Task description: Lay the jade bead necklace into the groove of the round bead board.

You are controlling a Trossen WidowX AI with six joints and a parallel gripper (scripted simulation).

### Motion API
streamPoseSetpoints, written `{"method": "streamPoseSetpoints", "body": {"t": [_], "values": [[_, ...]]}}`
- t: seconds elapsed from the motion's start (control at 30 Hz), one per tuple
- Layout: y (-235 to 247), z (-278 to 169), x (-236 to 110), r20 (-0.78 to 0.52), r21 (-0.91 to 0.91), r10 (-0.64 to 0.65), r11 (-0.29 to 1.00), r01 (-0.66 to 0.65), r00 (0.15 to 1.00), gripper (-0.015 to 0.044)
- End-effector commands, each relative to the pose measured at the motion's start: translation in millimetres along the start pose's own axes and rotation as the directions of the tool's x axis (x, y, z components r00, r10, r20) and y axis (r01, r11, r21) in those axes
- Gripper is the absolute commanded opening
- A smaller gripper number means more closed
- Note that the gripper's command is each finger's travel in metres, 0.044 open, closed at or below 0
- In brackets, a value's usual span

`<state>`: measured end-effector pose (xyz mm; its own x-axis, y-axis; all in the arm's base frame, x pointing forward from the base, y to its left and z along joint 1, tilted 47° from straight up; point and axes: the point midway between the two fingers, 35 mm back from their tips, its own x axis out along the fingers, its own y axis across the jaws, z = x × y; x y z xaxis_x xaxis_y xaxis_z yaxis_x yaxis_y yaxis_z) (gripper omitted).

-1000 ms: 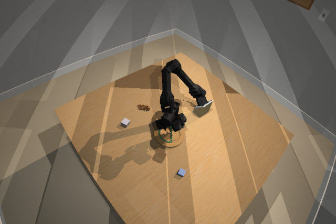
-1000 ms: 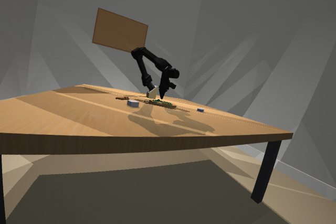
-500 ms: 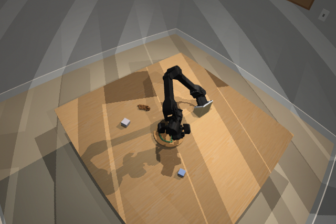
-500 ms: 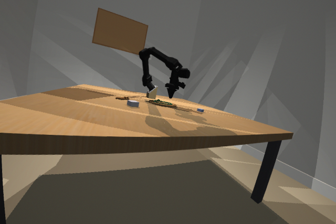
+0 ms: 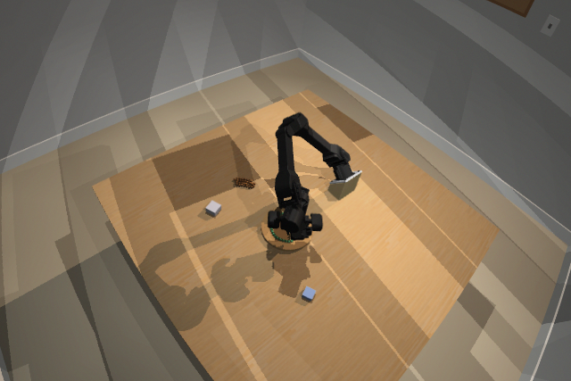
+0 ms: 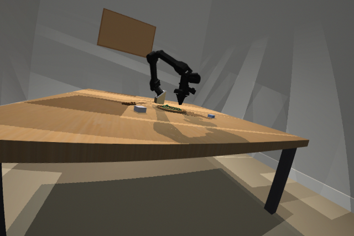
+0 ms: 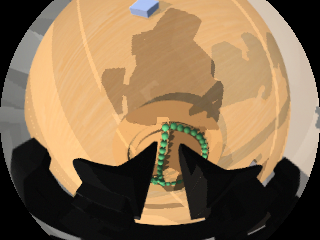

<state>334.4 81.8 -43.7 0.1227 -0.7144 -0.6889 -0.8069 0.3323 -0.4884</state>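
Observation:
The jade bead necklace [image 5: 277, 236] [image 6: 171, 108] [image 7: 186, 130] lies on the round bead board [image 5: 268, 239] [image 7: 150, 111]. In the wrist view its right side curves along the groove, while a nearly straight strand crosses the middle of the board from top to bottom. The left part of the groove shows no beads there. My gripper [image 6: 180, 103] [image 7: 168, 146] is partly open, with a narrow gap between the fingertips and nothing held. It points down above the board, and the straight strand shows below and between the fingers. The arm hides part of the board in the top view.
A blue block [image 5: 309, 294] [image 6: 211, 115] [image 7: 144, 7] lies beyond the board. A pale block [image 5: 212, 208] [image 6: 140, 109] and a small pile of brown beads [image 5: 244, 182] [image 6: 128, 103] lie to one side. A light panel [image 5: 345, 185] [image 6: 160, 98] stands at the arm's base.

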Motion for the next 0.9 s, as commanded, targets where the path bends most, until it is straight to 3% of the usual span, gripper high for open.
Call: {"method": "streamPoseSetpoints", "body": {"t": [0.0, 0.8, 0.87], "values": [[0.2, -0.2, 5.0, -0.001, -0.004, -0.001, 1.000, 0.001, 1.000, 0.0120], [2.3, -1.4, 31.1, -0.010, -0.011, 0.000, 1.000, -0.001, 1.000, 0.0120], [1.5, -0.2, 28.9, -0.004, -0.002, 0.005, 1.000, -0.005, 1.000, 0.0067]]}}
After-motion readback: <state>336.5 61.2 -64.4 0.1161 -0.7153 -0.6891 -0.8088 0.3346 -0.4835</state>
